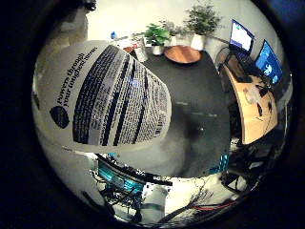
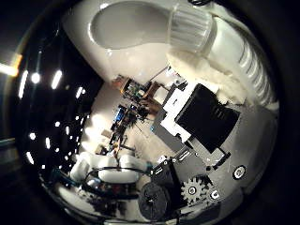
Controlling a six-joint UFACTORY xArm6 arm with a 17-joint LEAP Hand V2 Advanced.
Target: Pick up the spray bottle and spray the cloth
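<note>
The white spray bottle point(image 1: 102, 95) fills much of the little finger side view. Its printed label is close against the palm, and the bottle hangs above the dark table point(image 1: 190, 90). In the thumb side view I see the bottle's shoulder point(image 2: 126, 23) and its ribbed white collar point(image 2: 190, 28). My right hand point(image 2: 201, 117) has black and white fingers curled against the neck just below the collar. A fuzzy white pad point(image 2: 211, 75) sits between a finger and the neck. I cannot make out the cloth in either view.
Potted plants point(image 1: 157, 36) and a round wooden board point(image 1: 182, 53) stand at the far end of the dark table. A wooden desk point(image 1: 252, 109) with two lit monitors point(image 1: 269, 62) lies beside it. The arm's white base point(image 2: 112, 168) shows beneath the hand.
</note>
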